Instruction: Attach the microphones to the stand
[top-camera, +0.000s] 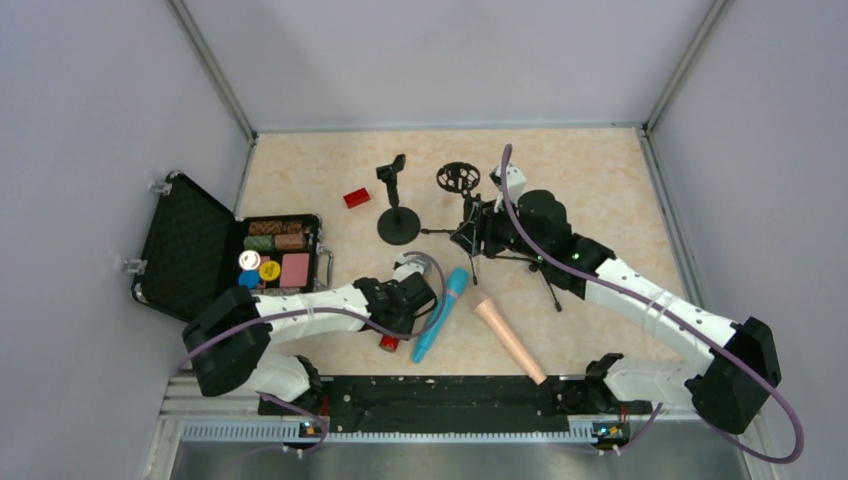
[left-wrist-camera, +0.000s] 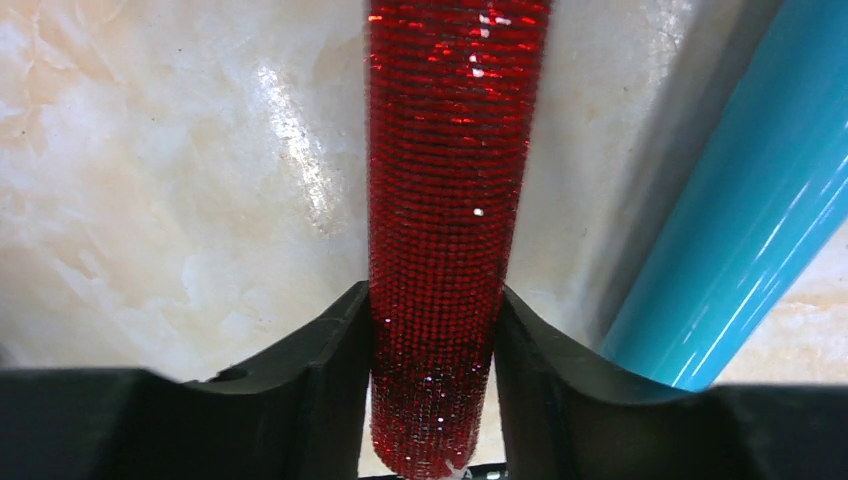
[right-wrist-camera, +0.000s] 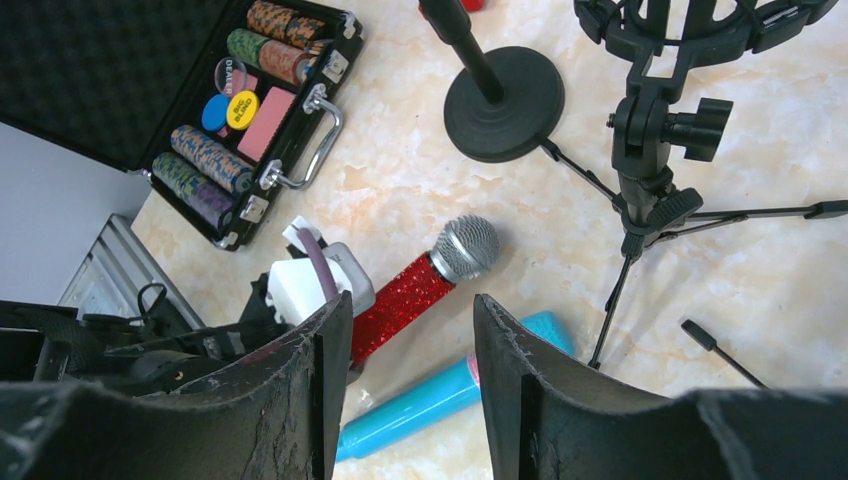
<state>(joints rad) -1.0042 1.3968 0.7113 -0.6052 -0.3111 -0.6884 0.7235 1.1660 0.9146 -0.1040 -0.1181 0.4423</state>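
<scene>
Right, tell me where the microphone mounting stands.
Done: nothing mounted; the black round-base stand and black tripod stand are bare. In hand: the left gripper grips the glittery red microphone with grey mesh head. Left: mounting it, plus the cyan-blue microphone and peach-pink microphone lying on the table.

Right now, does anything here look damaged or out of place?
Nothing stands out.
</scene>
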